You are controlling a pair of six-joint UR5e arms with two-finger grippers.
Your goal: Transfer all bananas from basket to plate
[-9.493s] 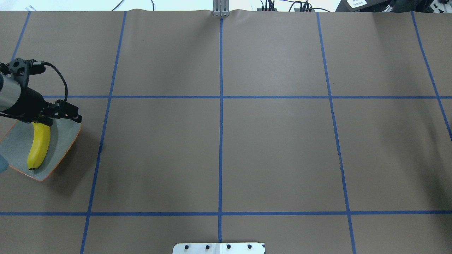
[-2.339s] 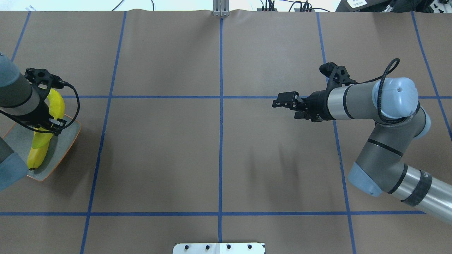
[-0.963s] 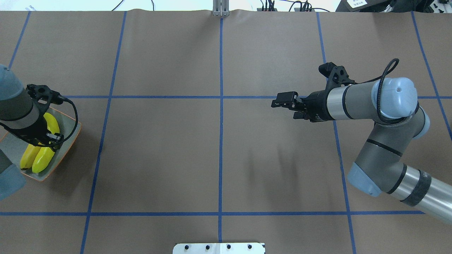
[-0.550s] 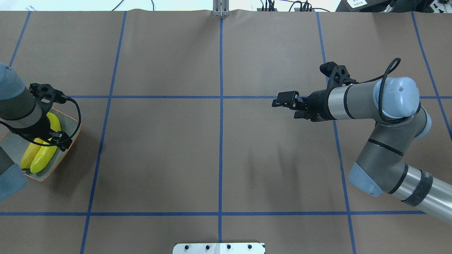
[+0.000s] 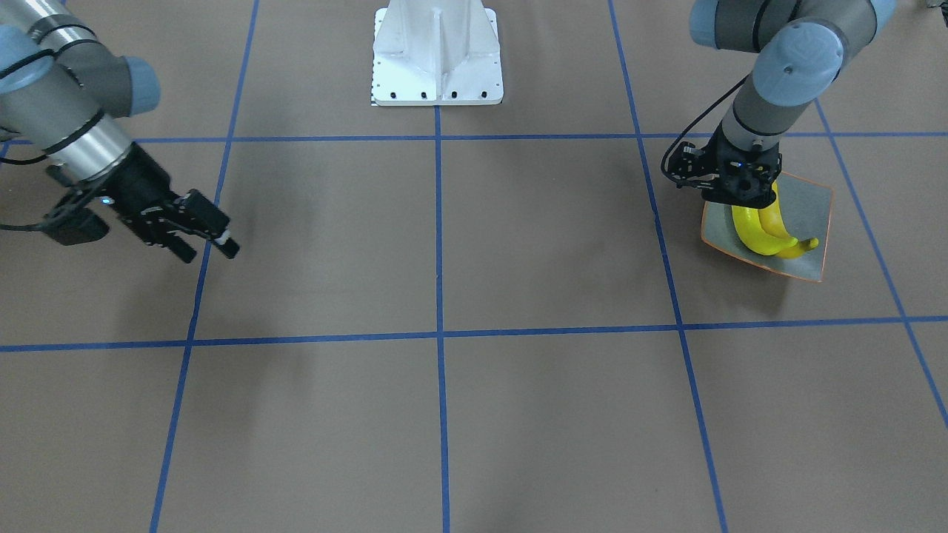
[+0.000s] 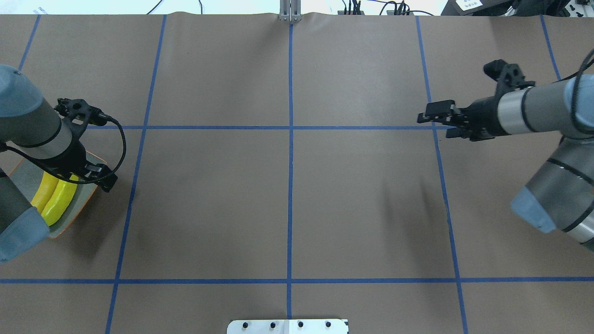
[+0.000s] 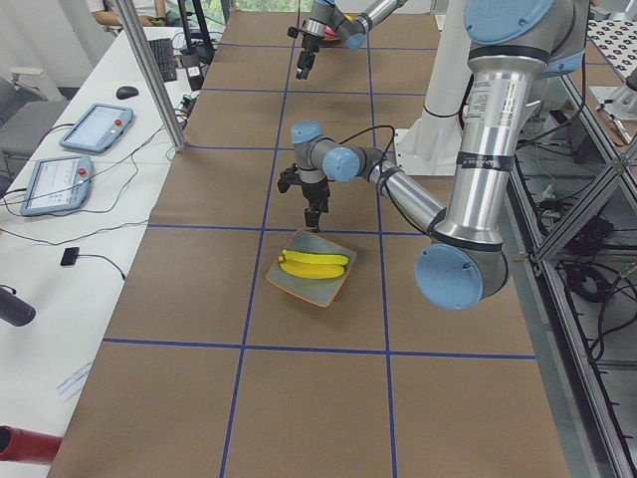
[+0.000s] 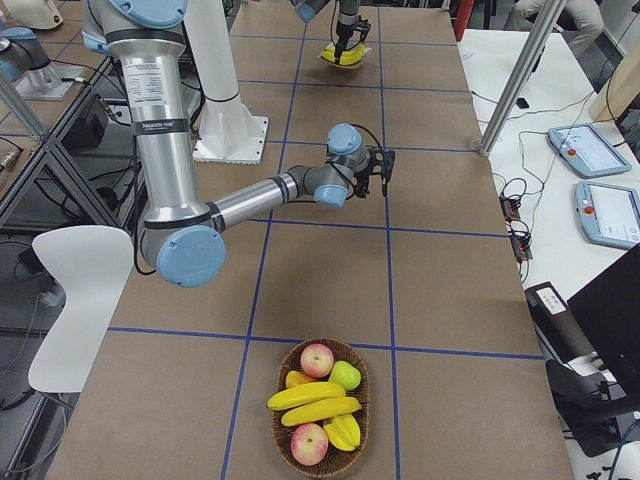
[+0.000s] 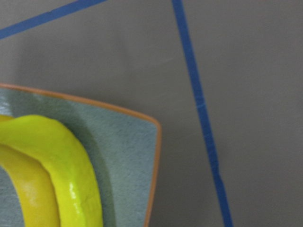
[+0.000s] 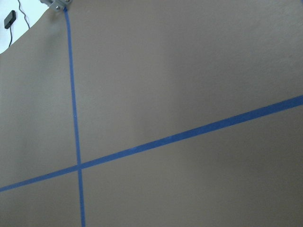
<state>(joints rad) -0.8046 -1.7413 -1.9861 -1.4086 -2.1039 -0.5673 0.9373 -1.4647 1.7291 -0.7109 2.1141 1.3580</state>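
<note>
Plate: the plate [image 5: 811,206] sits at the left end of the desk [image 5: 518,244], turned corner-on to the blue tape lines [image 5: 438,222].
Bananas on plate: two bananas [image 5: 763,233] lie side by side and touching, with their curves nested. Lying parallel, they probably leave room beside them for another.
Basket: the basket [image 8: 278,440] stands at the right end of the desk, well apart from the plate. Two long curved yellow pieces [image 8: 312,402] lie across its middle among two red apples [image 8: 317,358] and a green apple [image 8: 345,375]. They look like bananas, so the transfer is likely unfinished.
Left fingers: the left gripper [image 5: 744,200] points down above the middle of the bananas' length, toward the desk's centre. Its fingers look parted and hold nothing, and the side view shows a gap between them and the fruit.
Right fingers: the right gripper [image 5: 209,254] hangs over bare desk right of centre, spread wide and empty. It is nearer the basket than the left arm is, so it is probably the one placed to fetch from there.
Hidden: in the overhead view the left arm covers much of the plate. The basket falls outside the overhead and front views. The left wrist view shows only a plate corner and parts of the two bananas, with no fingers. The right wrist view shows only desk and tape. A smaller yellow item and an orange one in the basket are too small to identify.
</note>
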